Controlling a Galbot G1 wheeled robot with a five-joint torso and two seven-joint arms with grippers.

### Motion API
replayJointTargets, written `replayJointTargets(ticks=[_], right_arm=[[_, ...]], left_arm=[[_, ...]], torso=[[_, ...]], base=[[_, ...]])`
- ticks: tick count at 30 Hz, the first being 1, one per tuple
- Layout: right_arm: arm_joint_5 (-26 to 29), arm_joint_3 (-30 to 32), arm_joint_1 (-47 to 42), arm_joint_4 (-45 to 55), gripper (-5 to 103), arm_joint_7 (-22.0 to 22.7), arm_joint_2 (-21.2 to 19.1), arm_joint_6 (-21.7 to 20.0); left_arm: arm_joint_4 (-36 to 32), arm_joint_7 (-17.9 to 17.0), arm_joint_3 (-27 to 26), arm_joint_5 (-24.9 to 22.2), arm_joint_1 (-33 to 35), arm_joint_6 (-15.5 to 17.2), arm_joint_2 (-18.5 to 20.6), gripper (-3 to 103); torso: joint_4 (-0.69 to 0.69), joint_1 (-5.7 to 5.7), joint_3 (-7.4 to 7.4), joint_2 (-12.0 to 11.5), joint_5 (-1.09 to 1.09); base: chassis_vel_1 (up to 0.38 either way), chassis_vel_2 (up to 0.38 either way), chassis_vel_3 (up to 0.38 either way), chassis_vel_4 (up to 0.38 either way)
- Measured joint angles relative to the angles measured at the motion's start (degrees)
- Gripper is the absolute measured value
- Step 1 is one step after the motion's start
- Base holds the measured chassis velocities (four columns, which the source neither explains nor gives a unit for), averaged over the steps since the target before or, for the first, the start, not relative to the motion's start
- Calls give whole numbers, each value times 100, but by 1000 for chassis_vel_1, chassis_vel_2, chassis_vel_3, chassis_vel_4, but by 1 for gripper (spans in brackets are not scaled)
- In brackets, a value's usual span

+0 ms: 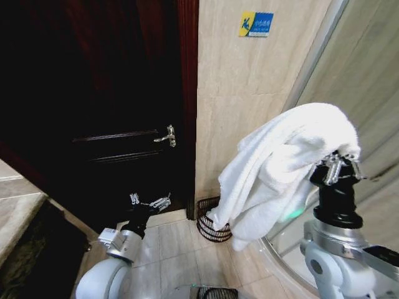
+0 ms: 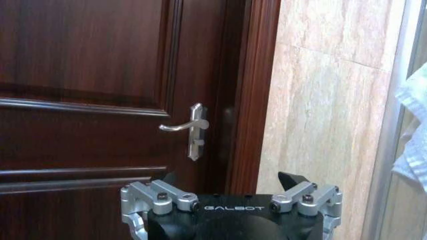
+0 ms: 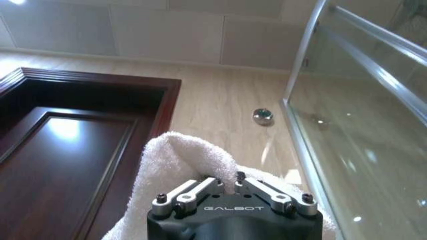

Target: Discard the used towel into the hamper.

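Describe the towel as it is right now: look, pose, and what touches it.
The towel is white terry cloth, bunched and draped over the raised right gripper, whose fingers are closed into its folds. It hangs in loose folds, its lower end dangling just above the hamper by the tiled wall. Nothing else touches it.

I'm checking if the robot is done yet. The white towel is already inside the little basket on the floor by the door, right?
Not yet. The head view shows the towel held up in the right gripper, hanging above the hamper, which does stand on the floor by the door.
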Motion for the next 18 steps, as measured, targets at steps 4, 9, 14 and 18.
replayJointTargets(ticks=[4, 9, 14, 18], right_arm=[[8, 235, 40, -5, 3, 44, -50, 68], [139, 387, 59, -97, 3, -108, -71, 169], [337, 461, 21, -38, 3, -129, -72, 166], [398, 478, 29, -31, 3, -169, -60, 164]], left_arm=[[0, 0, 0, 0, 1, 0, 0, 100], [0, 0, 0, 0, 1, 0, 0, 100], [0, 0, 0, 0, 1, 0, 0, 100], [0, 0, 0, 0, 1, 0, 0, 100]], torso=[[-1, -3, -1, 3, -1], [-1, -3, -1, 4, 0], [-1, -3, -1, 4, -1], [0, -3, 0, 4, -1]], base=[[0, 0, 0, 0], [26, 0, 0, 28], [57, 47, 39, 43], [54, 66, 71, 58]])
